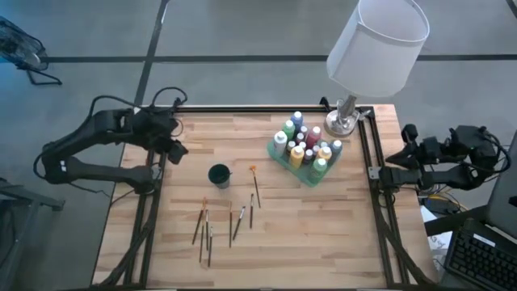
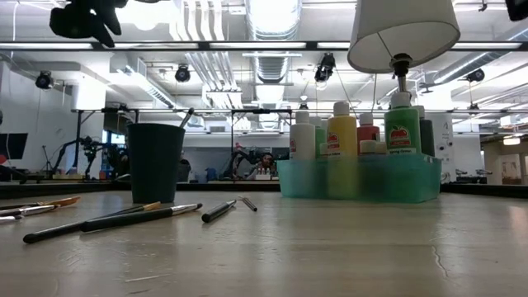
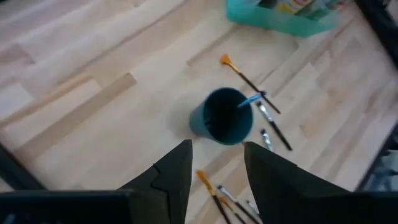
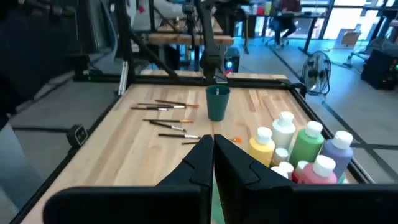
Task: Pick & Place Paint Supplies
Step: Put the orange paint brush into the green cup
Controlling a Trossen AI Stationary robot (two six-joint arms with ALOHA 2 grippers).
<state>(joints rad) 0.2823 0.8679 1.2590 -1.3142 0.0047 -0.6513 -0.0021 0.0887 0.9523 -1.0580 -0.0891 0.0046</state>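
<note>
I've got the left gripper (image 1: 176,149) up over the desk's (image 1: 323,234) left edge, fingers part-open, empty. Right gripper (image 4: 212,163) closed, off the right edge. Bottles (image 1: 305,147) in tray (image 1: 310,179) nr back-right corner; brushes (image 1: 207,230) loose mid-front, one prob in cup (image 1: 219,175).

tray (image 3: 273,18) cut off by edge

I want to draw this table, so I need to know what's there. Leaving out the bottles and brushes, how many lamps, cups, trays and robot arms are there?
Lamp: 1
Cup: 1
Tray: 1
Arms: 2, the left arm and the right arm
Total: 5
</note>
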